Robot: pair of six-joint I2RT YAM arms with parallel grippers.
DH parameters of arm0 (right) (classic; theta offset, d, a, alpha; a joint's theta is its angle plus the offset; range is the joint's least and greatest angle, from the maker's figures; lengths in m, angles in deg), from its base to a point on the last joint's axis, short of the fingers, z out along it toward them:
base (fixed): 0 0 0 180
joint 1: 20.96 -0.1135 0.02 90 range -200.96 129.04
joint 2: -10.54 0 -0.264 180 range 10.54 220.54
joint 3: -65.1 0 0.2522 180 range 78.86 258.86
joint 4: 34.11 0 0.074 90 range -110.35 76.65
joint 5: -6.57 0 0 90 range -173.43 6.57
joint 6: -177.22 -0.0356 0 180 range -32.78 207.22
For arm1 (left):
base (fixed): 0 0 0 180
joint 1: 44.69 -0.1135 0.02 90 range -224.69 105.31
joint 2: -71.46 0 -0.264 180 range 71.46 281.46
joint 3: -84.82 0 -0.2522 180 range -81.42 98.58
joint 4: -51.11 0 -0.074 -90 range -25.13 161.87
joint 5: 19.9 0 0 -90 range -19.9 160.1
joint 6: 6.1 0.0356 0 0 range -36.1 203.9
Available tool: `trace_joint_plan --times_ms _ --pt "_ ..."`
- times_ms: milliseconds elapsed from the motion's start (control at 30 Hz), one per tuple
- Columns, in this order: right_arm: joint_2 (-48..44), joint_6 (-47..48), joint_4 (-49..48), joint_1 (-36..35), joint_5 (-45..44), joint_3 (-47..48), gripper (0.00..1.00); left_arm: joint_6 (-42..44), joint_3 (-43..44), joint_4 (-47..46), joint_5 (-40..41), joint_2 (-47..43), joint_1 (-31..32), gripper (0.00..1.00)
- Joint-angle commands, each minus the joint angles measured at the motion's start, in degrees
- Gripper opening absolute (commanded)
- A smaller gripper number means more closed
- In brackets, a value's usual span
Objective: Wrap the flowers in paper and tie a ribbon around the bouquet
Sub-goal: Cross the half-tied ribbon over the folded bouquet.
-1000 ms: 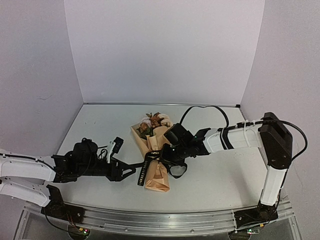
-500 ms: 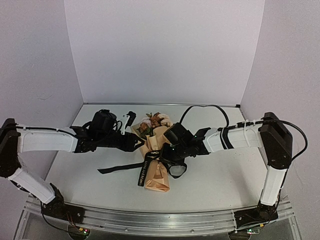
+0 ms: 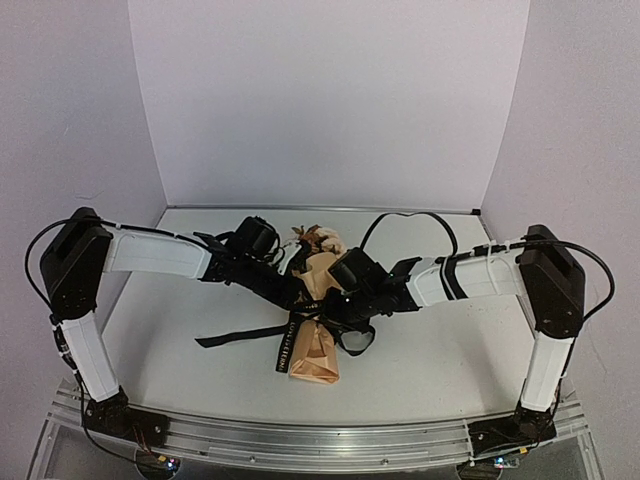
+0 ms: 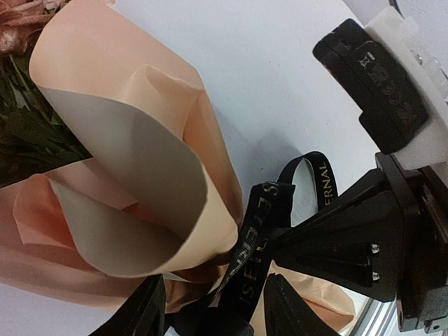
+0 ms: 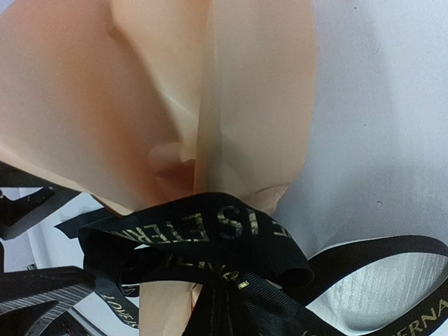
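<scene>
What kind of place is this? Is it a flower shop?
Probably not a shop, more like a robot test booth. Plain white walls box in a white table, the left arm and right arm are bolted to a metal rail at its edge, and there is only one bouquet.

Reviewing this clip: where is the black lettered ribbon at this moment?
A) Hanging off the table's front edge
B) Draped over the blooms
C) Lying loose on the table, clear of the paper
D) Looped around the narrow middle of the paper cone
D: the ribbon crosses the bouquet at its narrow middle, bunched against the paper, with one tail trailing out sideways.
</scene>
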Motion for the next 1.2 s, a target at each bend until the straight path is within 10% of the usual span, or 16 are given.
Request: trace_joint_plan --times_ms 0,733,1167 --pt "-2.11 -0.25 -1.19 0.13 -0.65 -0.07 0.00 1.61 4.24 2.34 -2.86 1.94 -0.33 0.49" --pt "-1.65 -1.04 -2.91 0.45 -0.48 0.60 0.00 1.71 4.86 3.58 -5.66 1.61 -0.24 0.03" --pt "-0.30 -4.46 -15.85 0.92 -0.18 -2.99 0.00 -0.84 -2.79 -5.04 -7.95 -5.57 -0.25 0.00"
